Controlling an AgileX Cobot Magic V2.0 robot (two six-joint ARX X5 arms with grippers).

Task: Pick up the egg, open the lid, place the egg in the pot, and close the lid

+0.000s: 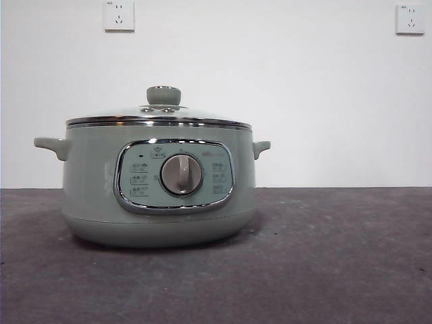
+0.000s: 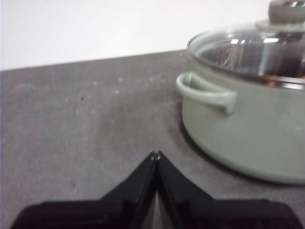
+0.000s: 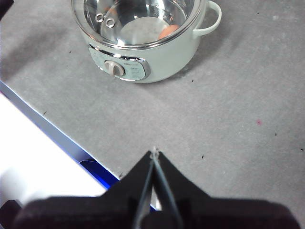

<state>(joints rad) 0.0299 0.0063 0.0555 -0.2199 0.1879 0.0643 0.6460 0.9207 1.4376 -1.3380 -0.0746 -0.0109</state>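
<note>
The sage-green pot (image 1: 158, 185) stands on the grey table with its dial facing the front camera. The glass lid (image 1: 158, 115) with its green knob (image 1: 163, 95) sits closed on it. The right wrist view shows the pot (image 3: 157, 52), the lid (image 3: 138, 19) and, through the glass, the reddish-brown egg (image 3: 167, 32) lying inside. The left wrist view shows the pot (image 2: 252, 124) and lid (image 2: 248, 50) beside my left gripper (image 2: 155, 154), which is shut and empty over the table. My right gripper (image 3: 154, 152) is shut and empty, well apart from the pot.
The table's edge with a blue strip (image 3: 52, 129) shows in the right wrist view. Two wall sockets (image 1: 119, 15) (image 1: 410, 18) sit high on the white wall behind. Bare grey table (image 1: 337, 256) lies right of the pot.
</note>
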